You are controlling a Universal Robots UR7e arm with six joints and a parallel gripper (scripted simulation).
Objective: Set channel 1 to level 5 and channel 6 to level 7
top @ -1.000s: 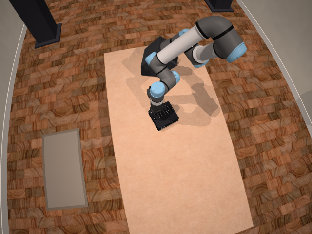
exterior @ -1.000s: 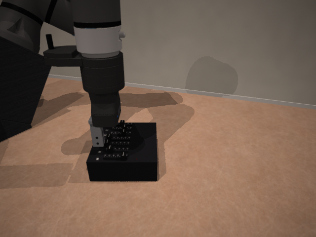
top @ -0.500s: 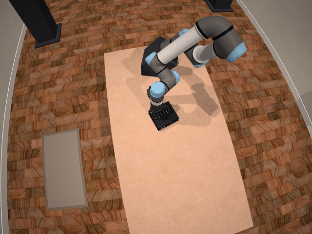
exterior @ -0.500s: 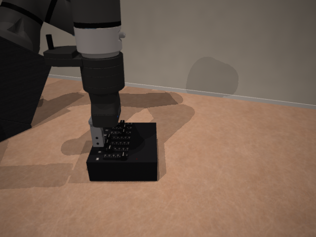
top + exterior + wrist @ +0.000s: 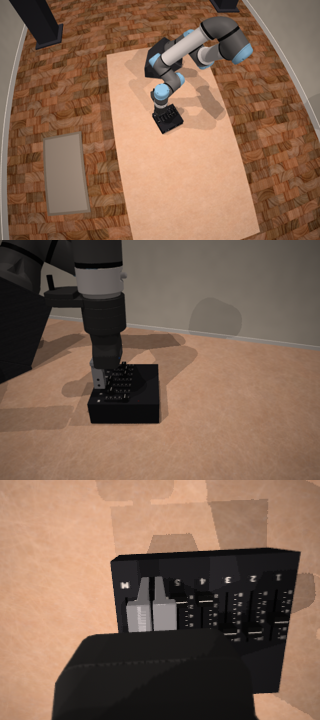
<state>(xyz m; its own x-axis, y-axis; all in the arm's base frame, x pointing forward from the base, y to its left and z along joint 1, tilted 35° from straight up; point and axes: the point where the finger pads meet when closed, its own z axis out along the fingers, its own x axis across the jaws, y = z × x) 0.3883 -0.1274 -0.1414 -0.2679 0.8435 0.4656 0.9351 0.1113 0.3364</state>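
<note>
Jet black across the lighting desk (image 5: 171, 122) (image 5: 146, 384) (image 5: 265, 665), with white numerals and pale scale marks lined up over it! White lines stripe the black fader caps (image 5: 281, 622). Pale silver-grey on the tool's fingers (image 5: 98, 378)! The arm (image 5: 184, 46) (image 5: 99, 281) mixes charcoal, off-white and sky-blue caps, banded black. Below, mottled peach; the floor (image 5: 98, 160) is a patchwork of reddish-brown wood grain!

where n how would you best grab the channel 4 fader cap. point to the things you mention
Probably from straight above, fingers either side of the raised channel 4 fader cap (image 5: 206, 601): it stands up from the top of the desk (image 5: 146, 384) (image 5: 265, 672), and neighbouring caps seem to leave little room for a low sideways approach.
</note>
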